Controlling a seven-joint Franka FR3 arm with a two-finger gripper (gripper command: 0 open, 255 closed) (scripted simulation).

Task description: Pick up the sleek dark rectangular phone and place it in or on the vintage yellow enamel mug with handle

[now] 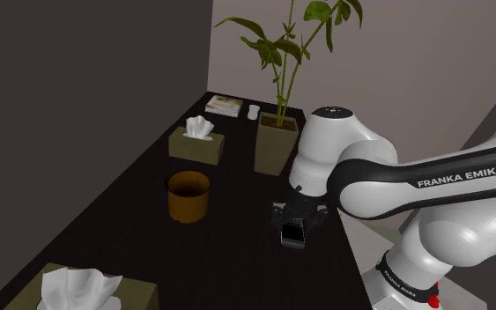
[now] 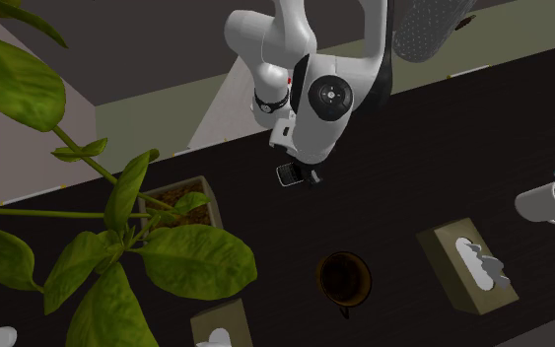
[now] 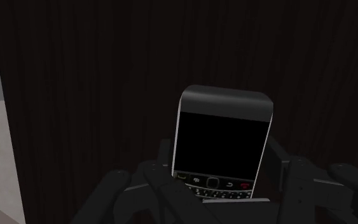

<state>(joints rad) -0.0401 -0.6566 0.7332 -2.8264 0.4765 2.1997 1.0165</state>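
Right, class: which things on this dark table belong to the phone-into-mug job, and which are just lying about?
Job: black phone, brownish-yellow mug.
Lying about: tissue box beside the plant, nearer tissue box, potted plant, books, white cup.

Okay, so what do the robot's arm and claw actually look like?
The arm has rounded, glossy white shells with dark joint sections. One dark band carries white FRANKA EMIKA lettering, and small red marks sit near its base. The claw is all black and blocky, with two fingers.
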